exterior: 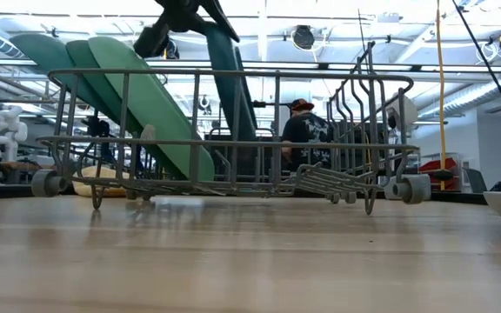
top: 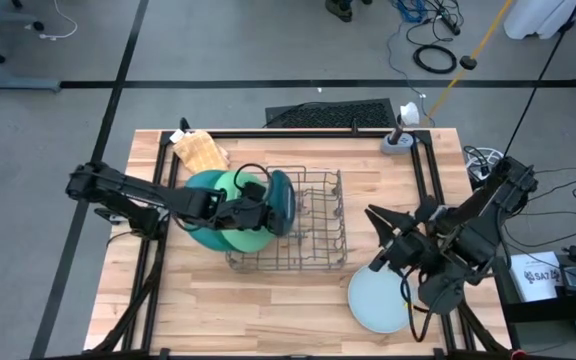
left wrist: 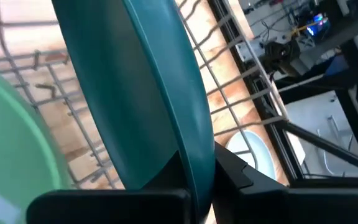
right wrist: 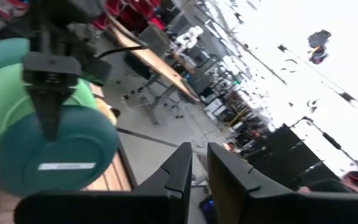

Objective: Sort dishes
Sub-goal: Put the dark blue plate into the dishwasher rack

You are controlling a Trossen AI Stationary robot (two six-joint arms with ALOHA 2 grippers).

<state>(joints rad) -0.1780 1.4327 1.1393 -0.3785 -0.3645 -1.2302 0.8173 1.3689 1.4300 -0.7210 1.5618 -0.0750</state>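
Over the wire rack [top: 303, 225], my left fingers [left wrist: 197, 186] pinch the dark teal plate [top: 280, 203] upright; my right fingers [right wrist: 199, 171] hover nearly closed, holding nothing.

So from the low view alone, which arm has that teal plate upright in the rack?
Observer: The left gripper. Its wrist view shows both fingers clamped on the teal plate's rim.
Operator: And the white sliver at my right edge?
Observer: A pale plate, flat on the table to the right of the rack, under the right arm's gripper.
Operator: The tan blob behind the rack?
Observer: A waffle-textured lump at the table's far left corner, apart from the rack.
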